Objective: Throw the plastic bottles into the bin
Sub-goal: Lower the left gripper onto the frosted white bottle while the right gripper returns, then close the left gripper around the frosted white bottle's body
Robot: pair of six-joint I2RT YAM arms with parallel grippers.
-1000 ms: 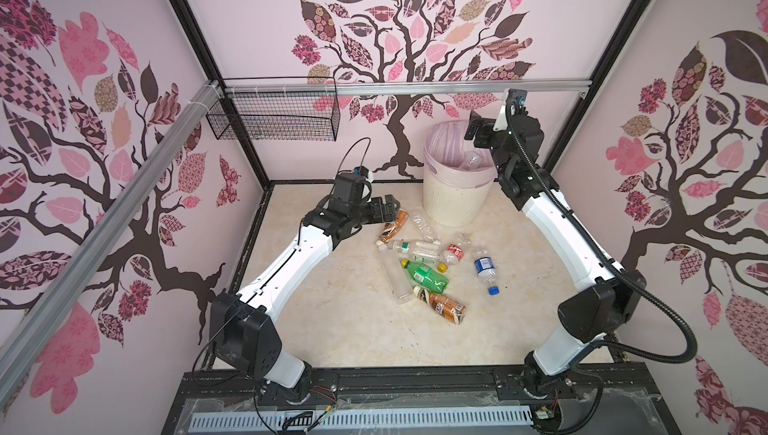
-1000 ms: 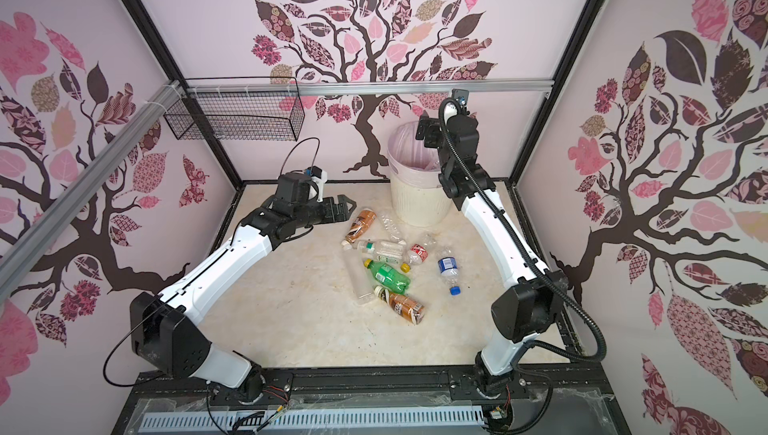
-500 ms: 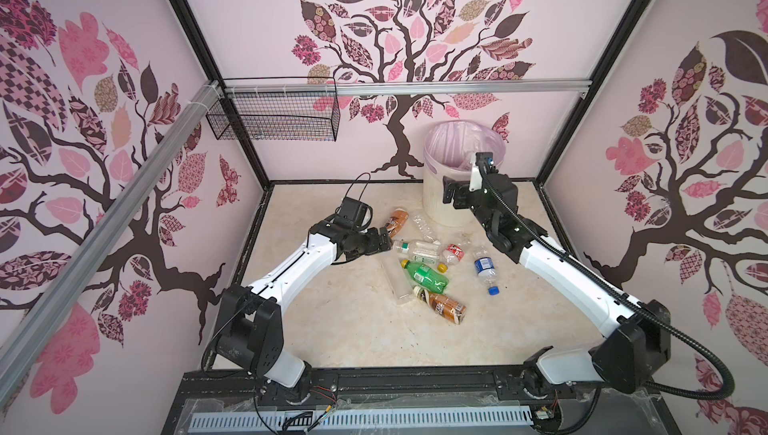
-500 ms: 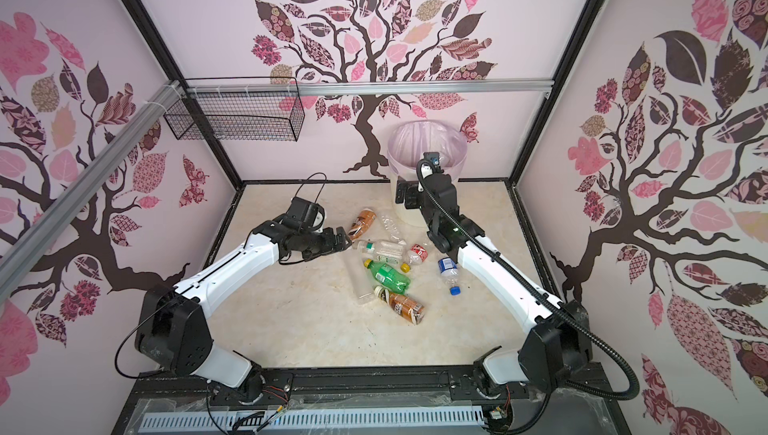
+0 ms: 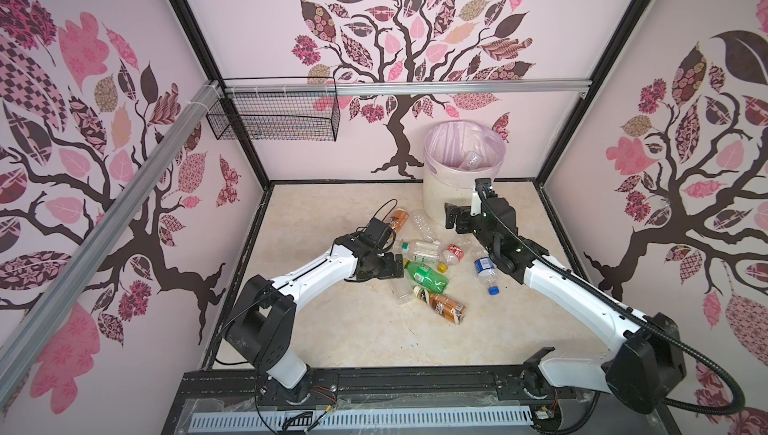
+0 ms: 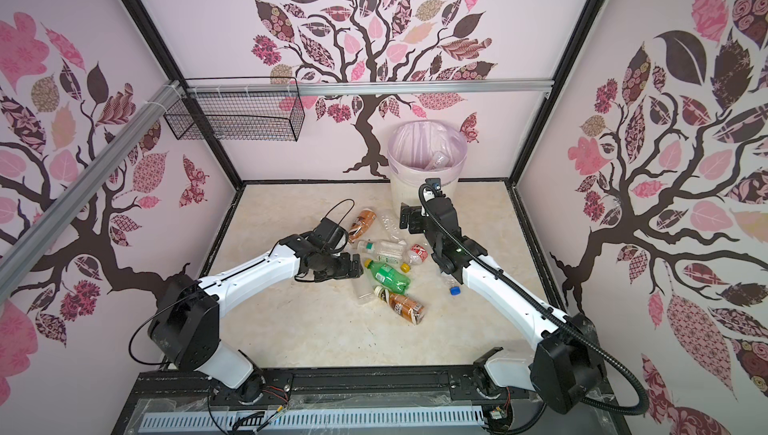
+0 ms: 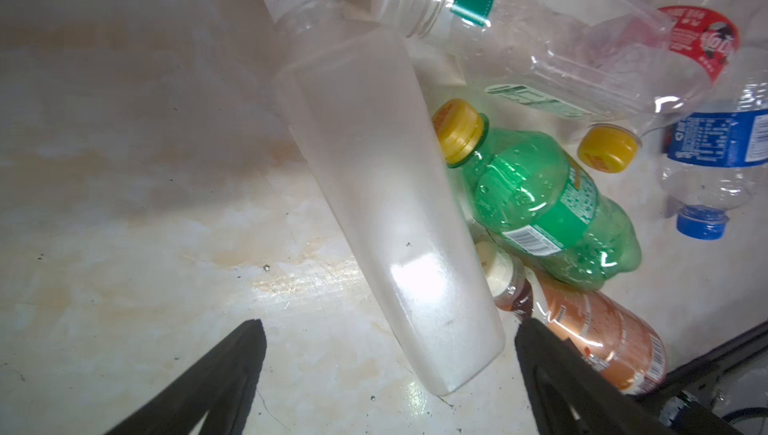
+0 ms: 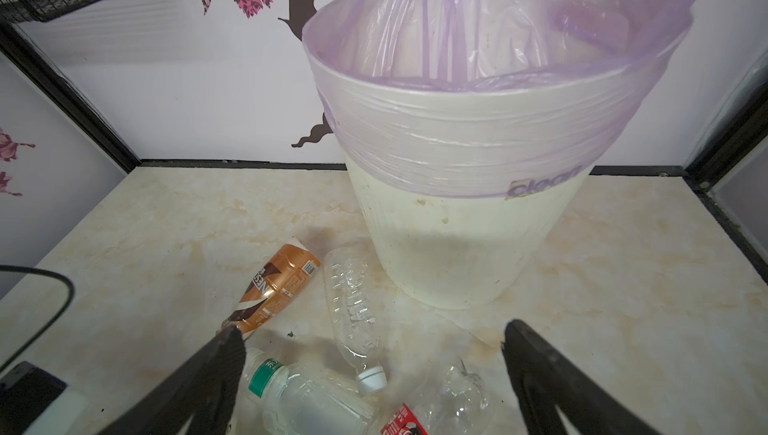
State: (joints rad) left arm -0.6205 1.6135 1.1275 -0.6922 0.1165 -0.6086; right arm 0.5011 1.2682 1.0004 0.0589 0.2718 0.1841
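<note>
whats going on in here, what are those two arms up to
The robot is clearing plastic bottles off the floor into the bin. Neither arm holds anything: the left gripper is open at the base of a frosted bottle, the right gripper open in front of the bin. One clear bottle lies in the bin; the rest are on the floor.

Lab test cell — metal frame (image 5: 457, 87), decal walls (image 5: 257, 38)

Bare marbled tabletop (image 5: 353, 329) lay open near the front and along the left wall (image 5: 124, 204), scattered plastic bottles (image 5: 426, 275) cluttered the middle, the bin (image 5: 436, 192) blocked the back right, a wire basket (image 5: 274, 121) and aluminium rail (image 5: 415, 87) hung higher up at the back.
</note>
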